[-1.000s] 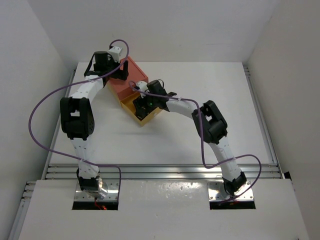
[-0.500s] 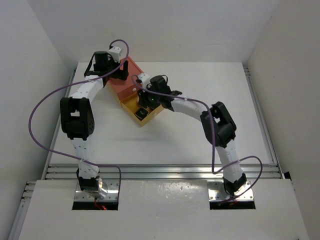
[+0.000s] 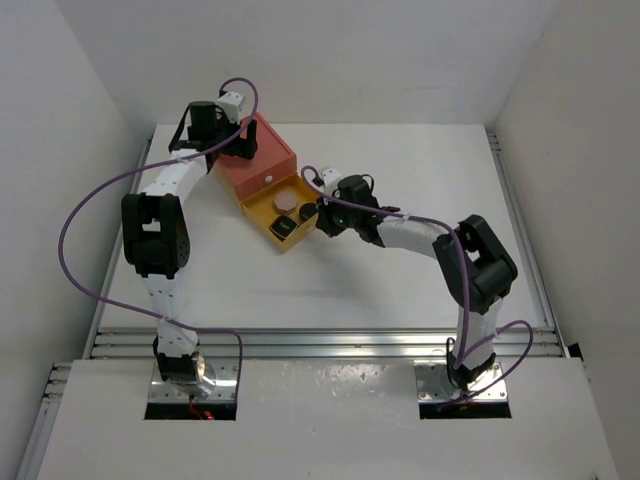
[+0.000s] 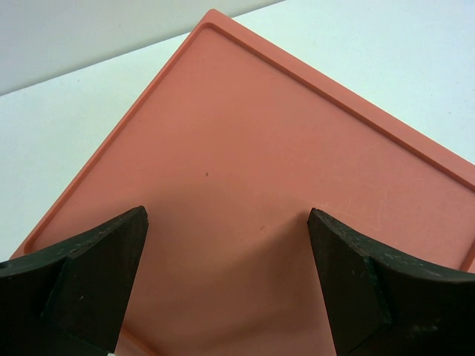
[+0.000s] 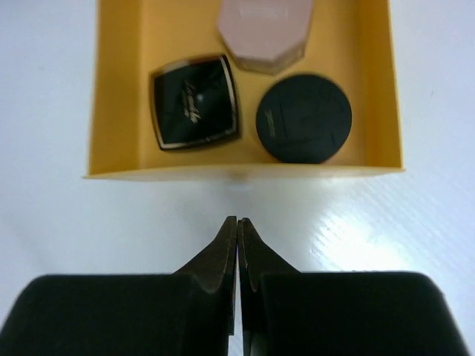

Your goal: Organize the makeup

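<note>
The makeup in view lies in the open yellow drawer (image 5: 237, 173): a black squarish compact (image 5: 194, 101), a black round disc (image 5: 304, 117) and a peach-pink compact (image 5: 266, 33) behind them. From above, the drawer (image 3: 297, 238) sticks out of the orange box (image 3: 265, 150). My right gripper (image 5: 237, 220) is shut and empty, a little outside the drawer's front wall, above the white table. The top view shows the right gripper (image 3: 322, 216) at the drawer's right side. My left gripper (image 4: 226, 222) hangs open over the orange box top (image 4: 245, 156), its fingers (image 4: 96, 282) spread wide.
The white table (image 3: 400, 270) is bounded by white walls on the left, back and right. A metal rail (image 3: 320, 340) runs along the near edge. Purple cables loop from both arms.
My right gripper has drawn back out of the drawer toward the right and closed from open to shut. The drawer's contents now show from above. The left arm has not moved.
</note>
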